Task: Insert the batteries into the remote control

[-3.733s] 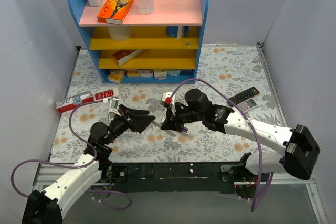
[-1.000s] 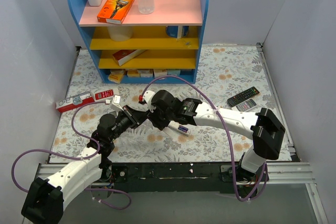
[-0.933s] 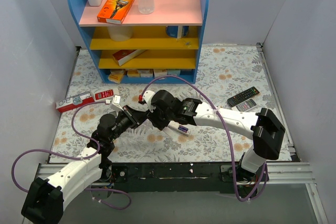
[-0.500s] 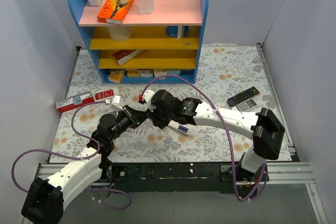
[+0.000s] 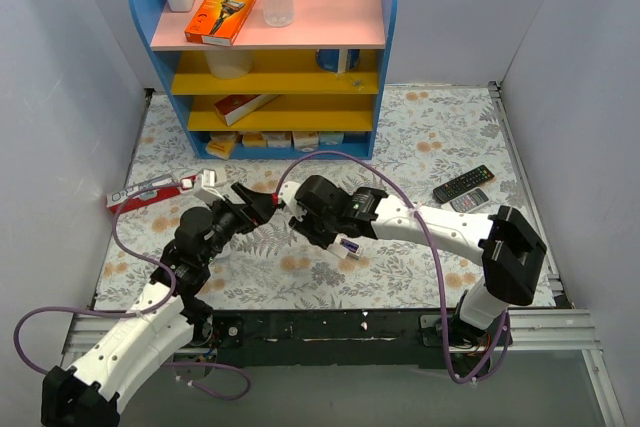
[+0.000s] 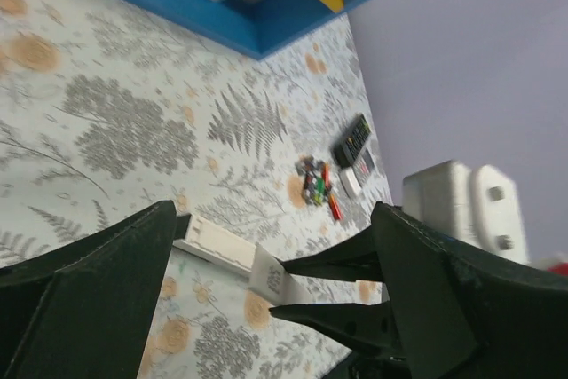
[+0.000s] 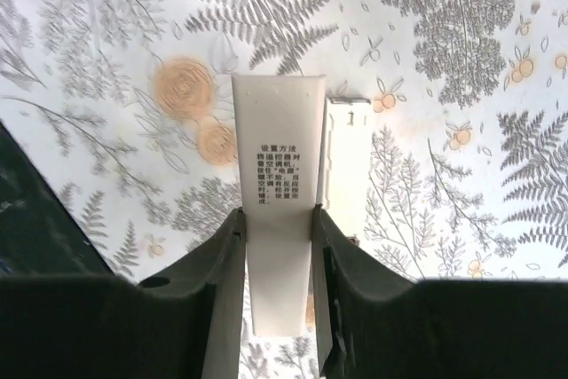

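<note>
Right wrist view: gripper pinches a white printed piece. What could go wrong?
1. The right gripper pinches the white printed piece by its edges; it could slip or pivot.
2. The open left gripper sits close to the right's fingers; they could collide.
3. The remote control lies unheld; it may slide.

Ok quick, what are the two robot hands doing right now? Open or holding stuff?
Left gripper: open, holding nothing.
Right gripper: shut on the flat white cover with black printing.

Left claw [image 6: 275,210] and right claw [image 7: 277,219], gripping a white cover [image 7: 275,166], crowd the middle of the worktop [image 5: 440,137]; passable room far right; the blue shelf [image 5: 385,67] walls the far side.
</note>
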Controlling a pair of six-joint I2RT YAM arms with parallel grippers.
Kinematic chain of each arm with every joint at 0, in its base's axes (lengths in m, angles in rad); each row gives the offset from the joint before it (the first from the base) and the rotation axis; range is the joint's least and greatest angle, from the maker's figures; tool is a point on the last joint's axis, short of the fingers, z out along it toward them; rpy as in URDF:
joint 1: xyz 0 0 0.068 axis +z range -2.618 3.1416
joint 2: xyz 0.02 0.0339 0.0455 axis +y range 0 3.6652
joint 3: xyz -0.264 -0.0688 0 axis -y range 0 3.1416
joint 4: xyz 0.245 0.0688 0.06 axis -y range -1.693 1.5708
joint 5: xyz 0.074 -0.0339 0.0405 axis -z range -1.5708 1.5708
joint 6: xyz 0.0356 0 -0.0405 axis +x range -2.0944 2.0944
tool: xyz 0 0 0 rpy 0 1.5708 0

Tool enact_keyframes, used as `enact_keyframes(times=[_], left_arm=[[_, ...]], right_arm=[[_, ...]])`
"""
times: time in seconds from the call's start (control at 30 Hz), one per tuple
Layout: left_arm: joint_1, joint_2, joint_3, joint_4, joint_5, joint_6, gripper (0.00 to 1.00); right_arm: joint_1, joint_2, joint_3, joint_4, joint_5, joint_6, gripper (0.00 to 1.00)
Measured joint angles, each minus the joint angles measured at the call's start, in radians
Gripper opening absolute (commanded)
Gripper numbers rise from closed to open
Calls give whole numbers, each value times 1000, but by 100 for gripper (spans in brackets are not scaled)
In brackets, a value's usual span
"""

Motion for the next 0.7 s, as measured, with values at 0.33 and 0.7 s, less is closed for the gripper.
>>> enact_keyframes(times=[0.33,0.7], left_arm=[[2,-145,190,-293,-279,243,98],[2,-238,226,-367,-480,485,98]], right_arm=[[-109,-14,-99,-77,-6,-150,17],[-134,95,-90,-86,-29,-243,23]])
